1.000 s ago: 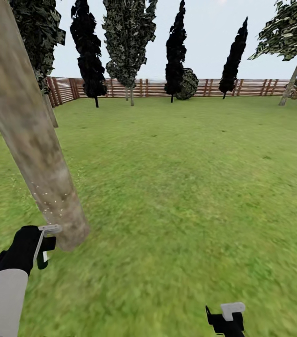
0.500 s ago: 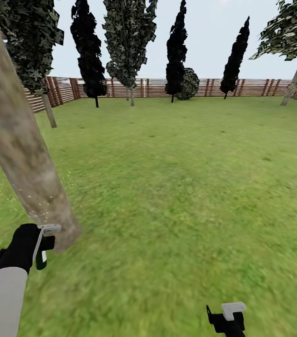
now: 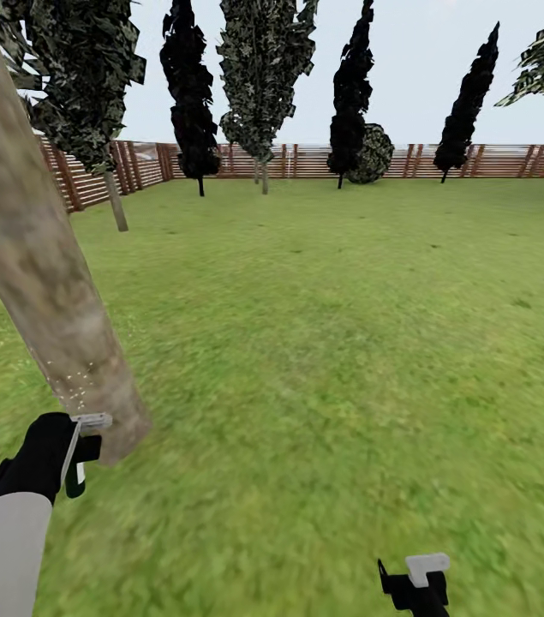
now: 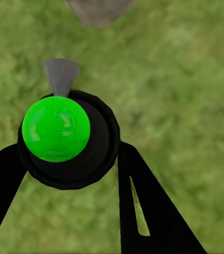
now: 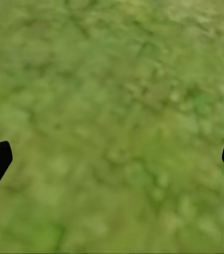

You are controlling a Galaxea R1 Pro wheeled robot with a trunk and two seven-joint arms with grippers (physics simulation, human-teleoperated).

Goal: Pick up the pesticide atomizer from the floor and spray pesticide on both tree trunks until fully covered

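Pesticide atomizer (image 4: 64, 132) is sitting clamped in the left pincer (image 3: 79, 450), nozzle aiming at the tree trunk (image 3: 44, 274); probably light, rigid, best gripped round its body. Right pincer (image 3: 415, 583) is hanging spread apart, empty.

Flat shadowless daylight, soft blur

3 dark conifers (image 3: 192, 94), round shrub (image 3: 373, 154) along wooden fence (image 3: 494, 160).

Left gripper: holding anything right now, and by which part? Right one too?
The left gripper holds the pesticide atomizer, fingers clamped on either side of its round black body below the green cap. The right gripper is open, empty.
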